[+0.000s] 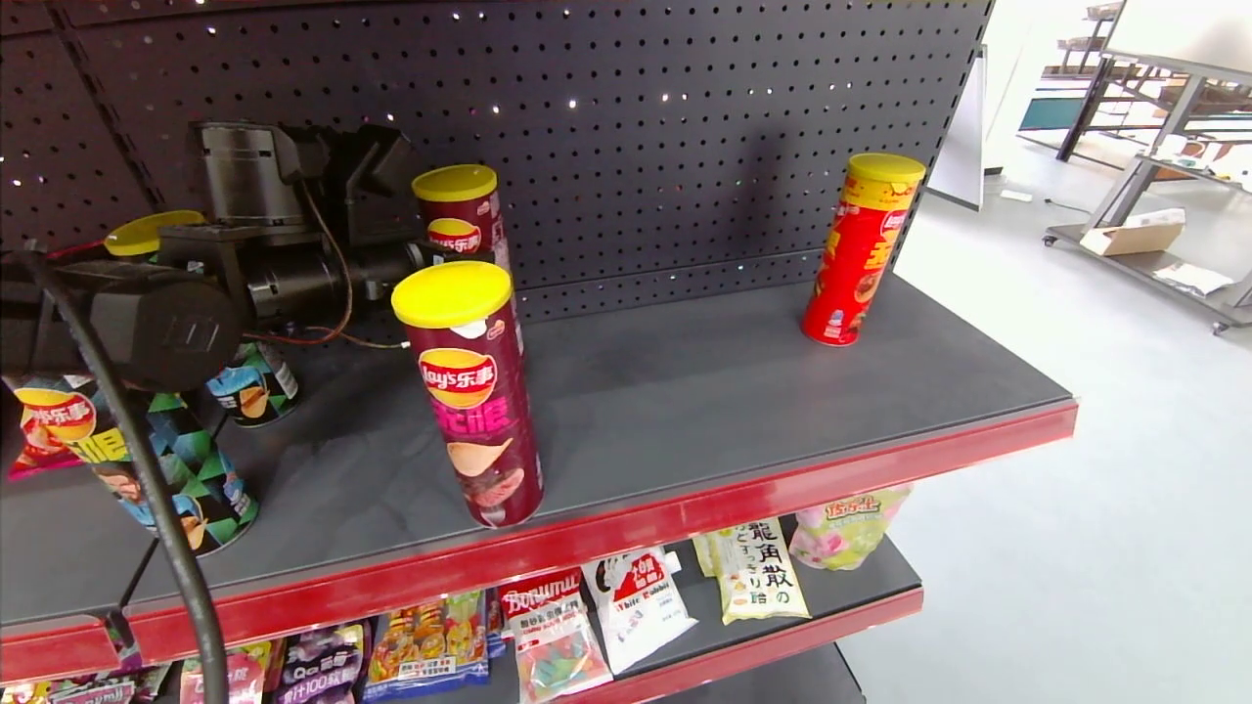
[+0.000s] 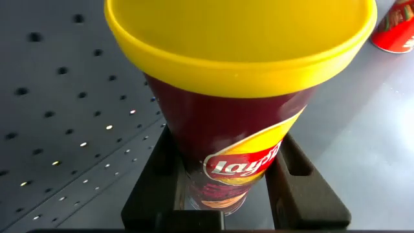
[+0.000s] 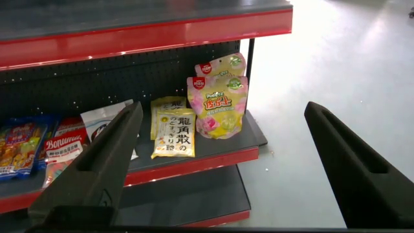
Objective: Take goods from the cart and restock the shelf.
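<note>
Our left gripper [image 2: 225, 194] is closed on a dark red chip can [image 2: 223, 136] with a yellow lid [image 2: 239, 39]. One finger [image 2: 152, 191] is on each side, around the middle of the can, and both look like they press on it. The can is upright at the back of the top shelf [image 1: 743, 391], close to the wall with holes [image 1: 636, 117]. In the head view it is right behind a second dark red can [image 1: 474, 401] that stands near the red front edge.

We think the can is light, as it is a thin tube of chips. It is stiff, but a hard squeeze could dent it and break the chips. Its side is smooth and round, so it could slip or turn. It is tall and thin, so it can tip over when let go. The round side is the best place to hold. The lid may pop off, so not there.

Our right gripper [image 3: 223, 123] is wide open with nothing in it, held back in front of the shelves, facing the snack bags [image 3: 217, 107].

The second can hides the bottom of the held one, so we cannot tell if it rests on the shelf or hangs just above. Our arm also covers part of a green can [image 1: 201, 494] on the left
</note>
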